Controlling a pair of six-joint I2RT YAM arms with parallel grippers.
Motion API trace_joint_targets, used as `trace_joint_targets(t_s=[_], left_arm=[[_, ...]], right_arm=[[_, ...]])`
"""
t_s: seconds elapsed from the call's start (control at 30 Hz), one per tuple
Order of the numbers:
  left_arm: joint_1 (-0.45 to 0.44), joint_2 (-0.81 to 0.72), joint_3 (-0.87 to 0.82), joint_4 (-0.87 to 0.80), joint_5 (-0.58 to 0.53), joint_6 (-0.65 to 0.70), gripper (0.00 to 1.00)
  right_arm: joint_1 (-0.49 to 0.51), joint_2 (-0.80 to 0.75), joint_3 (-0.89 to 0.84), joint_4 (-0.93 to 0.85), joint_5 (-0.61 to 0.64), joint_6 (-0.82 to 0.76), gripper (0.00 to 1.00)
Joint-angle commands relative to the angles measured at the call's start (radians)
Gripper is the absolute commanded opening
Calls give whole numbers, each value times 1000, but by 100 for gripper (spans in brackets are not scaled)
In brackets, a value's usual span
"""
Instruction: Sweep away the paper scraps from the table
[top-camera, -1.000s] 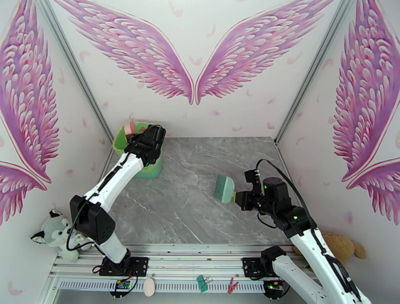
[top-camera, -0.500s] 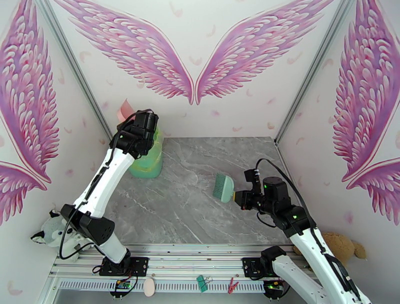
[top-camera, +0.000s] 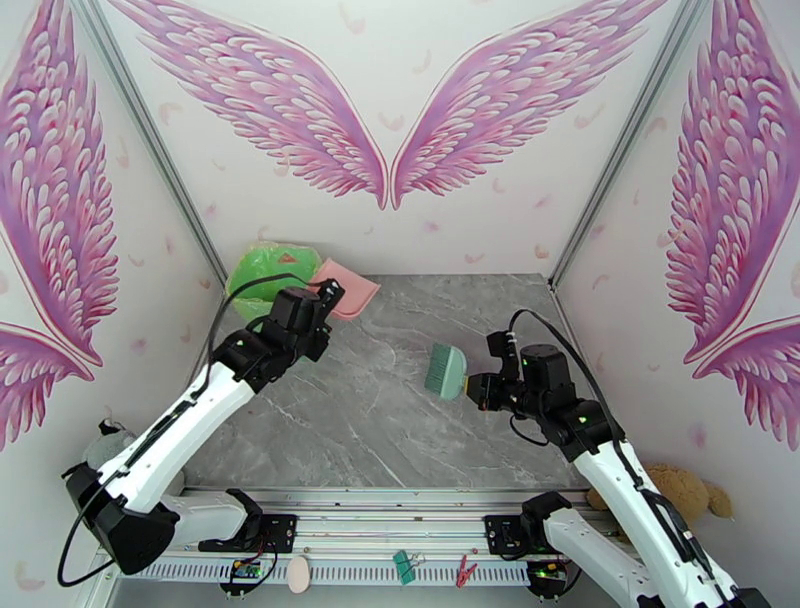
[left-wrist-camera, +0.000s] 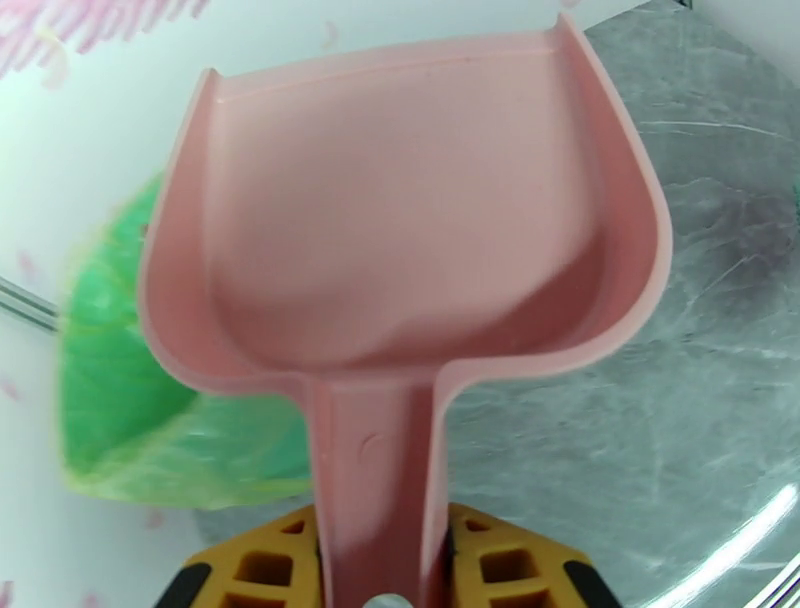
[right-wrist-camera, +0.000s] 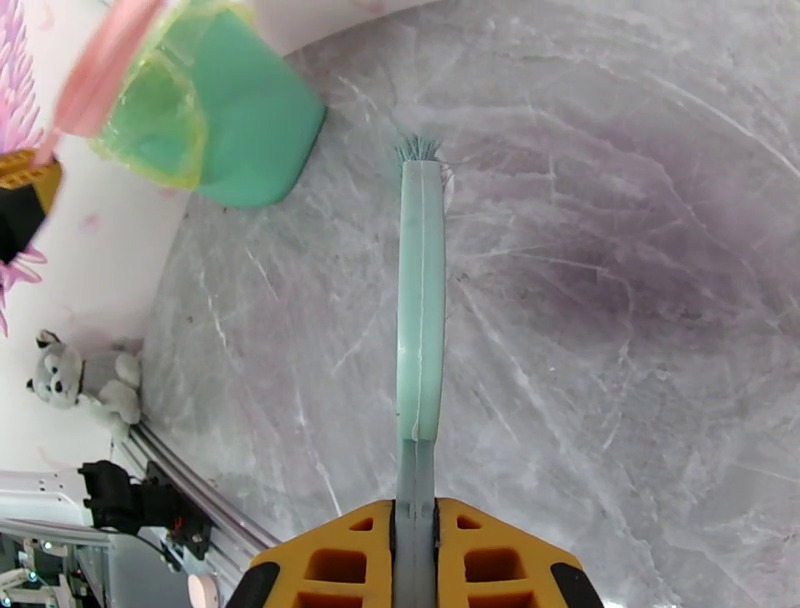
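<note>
Right hand (top-camera: 481, 388) clamped on teal brush (top-camera: 446, 371) handle over middle of grey marble desk (top-camera: 400, 450), farther back left hand (top-camera: 322, 301) clamped on pink dustpan (top-camera: 352, 293) handle, pan just beside green bin (top-camera: 262, 270) at far-left corner.

The grey marble-patterned worktop (top-camera: 400, 430) carries 1 mint-green bin (top-camera: 262, 272) with a green liner, standing upright at its far-left corner.

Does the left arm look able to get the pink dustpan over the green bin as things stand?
Probably yes. The dustpan in its jaws is just beside the bin, with nothing between them; the brush is held well away.
</note>
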Motion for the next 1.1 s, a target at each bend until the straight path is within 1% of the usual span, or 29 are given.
trace_joint_targets(t_s=[0.0, 0.07, 0.17, 0.23, 0.3, 0.43, 0.6, 0.83, 0.97, 1.03, 1.07], left_arm=[[-19, 28, -124, 171, 138, -145, 0], [-39, 48, -193, 231, 172, -172, 0], [-65, 76, -265, 291, 157, -197, 0], [-68, 87, -310, 335, 151, -210, 0], [-67, 97, -359, 395, 169, -220, 0], [-66, 149, -412, 474, 222, -229, 0], [-68, 209, -469, 569, 241, -243, 0], [-67, 276, -493, 633, 270, -237, 12], [-68, 302, -470, 612, 257, -216, 24], [-73, 305, -462, 609, 253, -212, 34], [-73, 305, -462, 609, 253, -210, 36]], right_arm=[[-9, -2, 41, -16, 49, 14, 0], [-9, 0, 40, -23, 76, 16, 0], [-12, 12, 38, -19, 117, 21, 0], [-15, 23, 33, 0, 139, 32, 0], [-19, 40, 30, 18, 154, 39, 0], [-33, 86, 30, 55, 166, 48, 0], [-57, 119, 17, 94, 148, 73, 0], [-72, 118, -16, 103, 152, 103, 0], [-75, 124, -16, 100, 166, 103, 0], [-76, 133, -9, 100, 167, 103, 0], [-79, 135, -4, 99, 169, 101, 0]])
